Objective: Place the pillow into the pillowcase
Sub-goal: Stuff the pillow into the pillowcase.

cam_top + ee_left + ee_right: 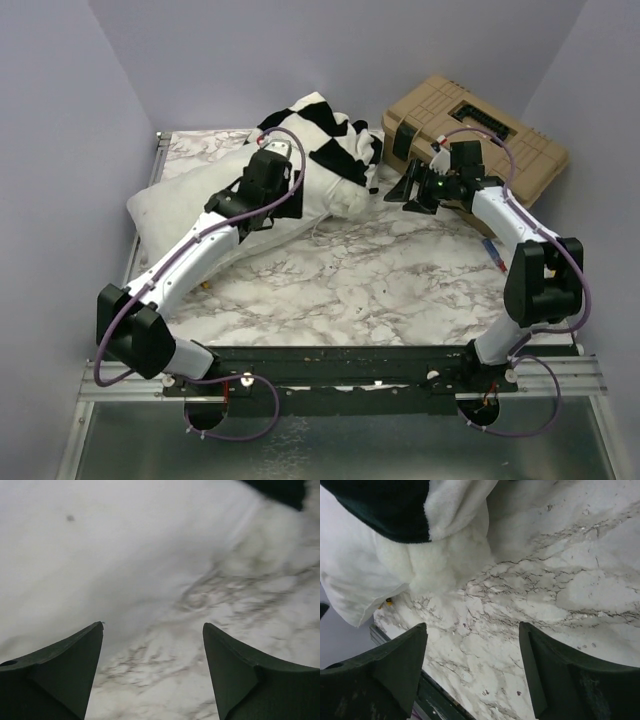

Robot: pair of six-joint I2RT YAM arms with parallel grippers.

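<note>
The pillow [180, 205] lies on the left of the tabletop [380, 280], with the pillowcase [330, 135] bunched over its far right end. The left gripper [152, 625] hangs at the pillow's edge, jaws wide and empty. The right gripper [472, 625] is just beside the pillowcase, jaws also gaping and empty.

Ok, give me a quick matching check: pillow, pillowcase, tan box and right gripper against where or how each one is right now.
1 pillow
2 pillowcase
3 tan box
4 right gripper

A open, holding nothing
B far right corner of the table
C plain white, lying on the left side
D checked, bunched up at the far side

Pairs: 1-C, 2-D, 3-B, 4-A
</note>
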